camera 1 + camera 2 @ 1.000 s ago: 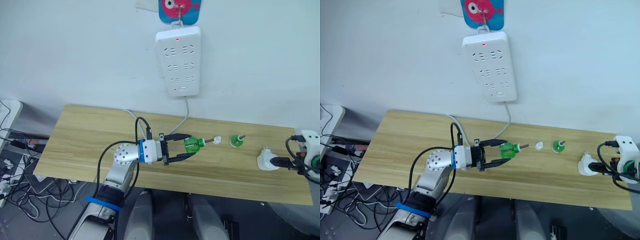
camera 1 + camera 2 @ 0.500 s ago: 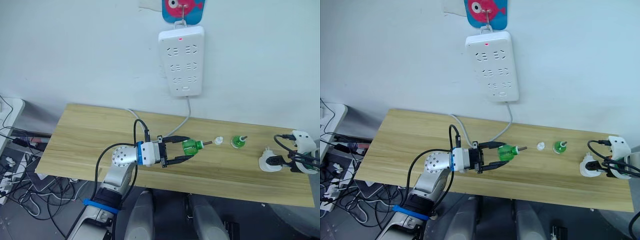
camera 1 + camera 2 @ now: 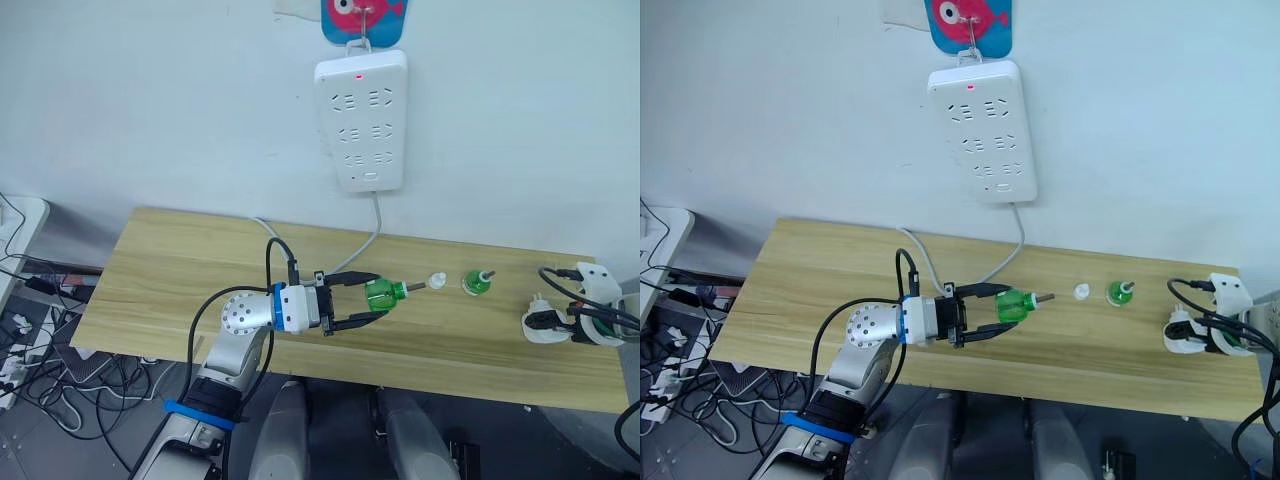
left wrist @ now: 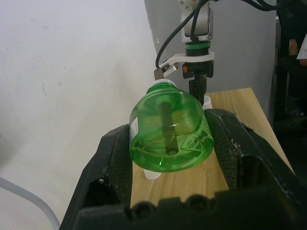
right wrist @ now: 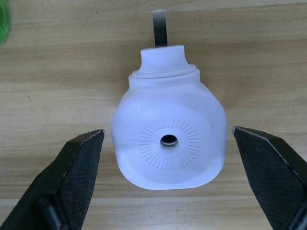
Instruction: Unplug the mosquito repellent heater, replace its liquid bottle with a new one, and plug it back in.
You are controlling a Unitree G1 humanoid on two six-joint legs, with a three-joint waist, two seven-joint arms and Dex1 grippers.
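My left gripper (image 3: pixel 381 294) is shut on the new one (image 3: pixel 381 295), a small green bottle held on its side well above the table with its wick bare. Its white cap (image 3: pixel 436 280) lies on the wood just past the wick. The other green liquid bottle (image 3: pixel 476 282) stands upright farther right, dark wick up. The white mosquito repellent heater (image 5: pixel 168 139) lies on the table near the right end, its small vapour hole facing my right gripper (image 3: pixel 546 325). That gripper is open, one finger on each side of the heater without touching it.
A white power strip (image 3: pixel 361 120) hangs on the wall above the table, red light on, and its cable (image 3: pixel 370 235) drops to the wooden table (image 3: pixel 180 270). The heater sits close to the table's right edge. Loose cables lie on the floor at the left.
My right gripper has moved in closer around the heater. The left gripper still holds the green bottle in the same place. The camera has shifted slightly.
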